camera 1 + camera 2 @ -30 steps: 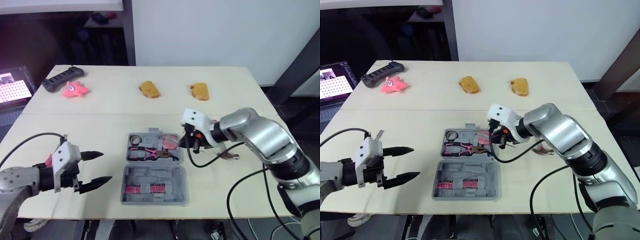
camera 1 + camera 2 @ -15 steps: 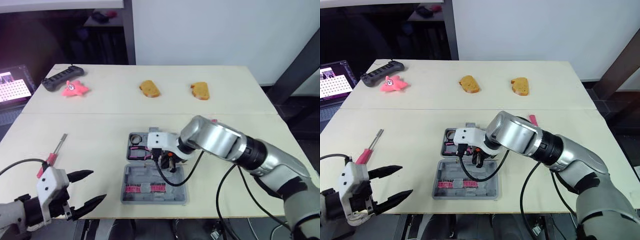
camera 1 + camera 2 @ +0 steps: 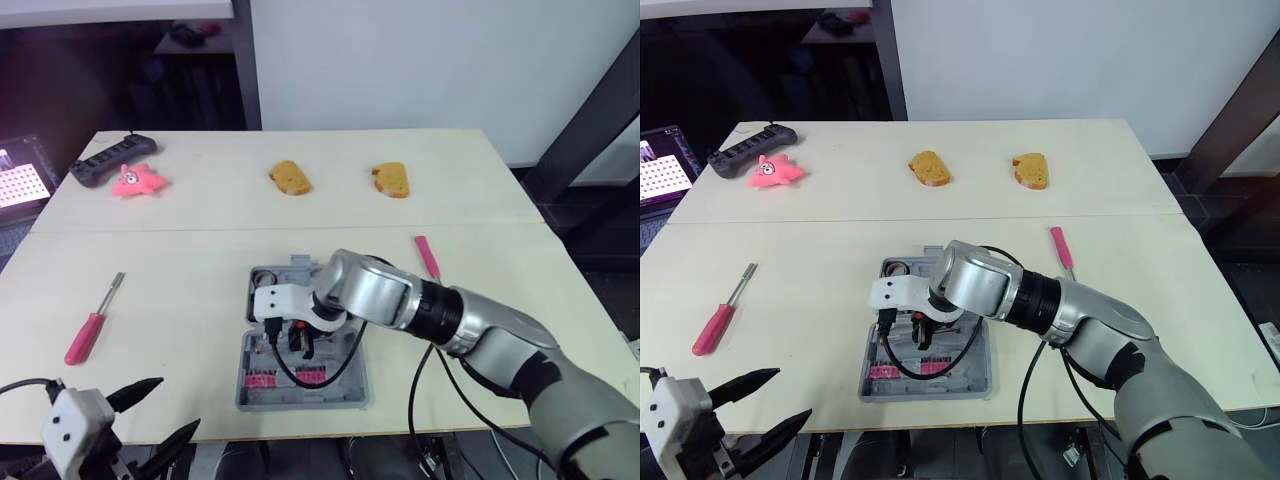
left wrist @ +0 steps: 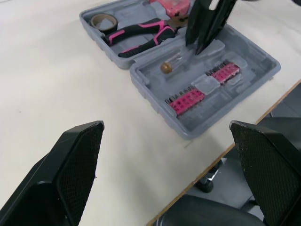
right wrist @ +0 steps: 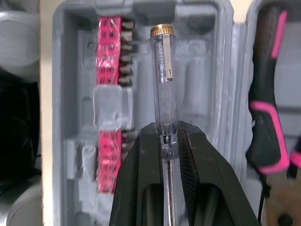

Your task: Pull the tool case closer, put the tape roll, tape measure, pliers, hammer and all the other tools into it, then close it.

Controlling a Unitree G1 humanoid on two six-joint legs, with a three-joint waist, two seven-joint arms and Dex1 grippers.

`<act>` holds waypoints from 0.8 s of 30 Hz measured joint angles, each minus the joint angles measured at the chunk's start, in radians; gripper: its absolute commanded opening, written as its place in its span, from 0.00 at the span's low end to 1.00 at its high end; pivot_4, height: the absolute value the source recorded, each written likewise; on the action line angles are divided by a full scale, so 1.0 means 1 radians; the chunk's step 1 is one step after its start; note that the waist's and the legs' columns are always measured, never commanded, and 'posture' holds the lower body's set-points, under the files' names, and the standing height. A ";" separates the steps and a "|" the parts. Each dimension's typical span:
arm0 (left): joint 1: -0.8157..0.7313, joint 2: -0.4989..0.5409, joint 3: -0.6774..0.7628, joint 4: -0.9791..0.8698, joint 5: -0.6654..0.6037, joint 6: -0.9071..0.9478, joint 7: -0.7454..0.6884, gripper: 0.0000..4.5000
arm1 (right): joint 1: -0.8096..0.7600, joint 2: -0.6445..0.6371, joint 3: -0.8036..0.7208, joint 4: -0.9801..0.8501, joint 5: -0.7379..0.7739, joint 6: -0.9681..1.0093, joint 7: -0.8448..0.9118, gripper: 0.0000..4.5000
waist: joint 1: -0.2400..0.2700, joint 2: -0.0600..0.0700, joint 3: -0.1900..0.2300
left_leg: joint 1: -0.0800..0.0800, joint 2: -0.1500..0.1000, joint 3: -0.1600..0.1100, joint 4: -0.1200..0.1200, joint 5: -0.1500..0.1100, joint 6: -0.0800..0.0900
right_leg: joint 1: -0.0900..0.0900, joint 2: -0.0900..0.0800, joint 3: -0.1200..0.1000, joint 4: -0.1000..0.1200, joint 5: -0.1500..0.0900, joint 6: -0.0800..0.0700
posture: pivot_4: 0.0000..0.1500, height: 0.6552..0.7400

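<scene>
Clear tester held over case

Right gripper [image 5: 167, 137] clamps the clear tester screwdriver [image 5: 161, 80] by its barrel, over the open tool case [image 3: 246, 390]; we judge it light, slick, brittle plastic; take it mid-barrel, gently; left gripper [image 4: 165, 126] spread wide, empty

Head pair: you look forward and down over the counter [image 3: 200, 250].
Left wrist: low, facing the tool case [image 4: 141, 82] well ahead of the left end effector [image 4: 167, 125].
Right wrist: tight on the clear screwdriver [image 5: 162, 80] at the right end effector [image 5: 168, 129], case behind it.
Shared: the case.
</scene>
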 measured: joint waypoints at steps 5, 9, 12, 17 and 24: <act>0.019 -0.010 -0.002 -0.003 0.000 -0.017 0.014 1.00 | 0.005 0.052 0.001 0.083 -0.040 -0.038 -0.015 0.00 | -0.005 0.000 0.000 | 0.000 0.000 0.000 0.000 0.000 0.000 | 0.000 0.000 0.000 0.000 0.000 0.000 | 1.00 0.62; 0.023 -0.007 -0.021 -0.012 0.000 -0.017 0.023 1.00 | 0.006 0.066 0.000 0.130 -0.067 -0.057 -0.017 0.00 | -0.014 0.000 0.000 | -0.001 0.000 0.000 0.000 0.000 0.000 | 0.000 0.000 0.000 0.000 0.000 0.000 | 1.00 0.62; 0.013 0.005 -0.028 -0.015 0.000 -0.016 0.029 1.00 | 0.007 0.068 0.000 0.139 -0.074 -0.067 -0.008 0.00 | -0.021 0.000 0.000 | -0.001 0.000 -0.001 -0.001 0.000 0.000 | 0.000 0.000 0.000 0.000 0.000 0.000 | 1.00 0.62; -0.007 0.026 -0.060 -0.009 0.026 -0.011 0.043 1.00 | 0.008 0.068 0.000 0.141 -0.083 -0.072 0.002 0.00 | -0.022 0.000 0.000 | -0.001 0.000 -0.001 -0.001 0.000 0.000 | 0.000 0.000 0.000 0.000 0.000 0.000 | 1.00 0.62; -0.029 0.047 -0.106 0.010 0.062 0.006 0.067 1.00 | 0.024 0.094 -0.001 0.171 -0.099 -0.078 0.003 0.00 | -0.022 0.000 0.000 | -0.001 0.000 -0.001 -0.001 0.000 0.000 | 0.000 0.000 -0.001 0.000 0.000 0.000 | 1.00 0.62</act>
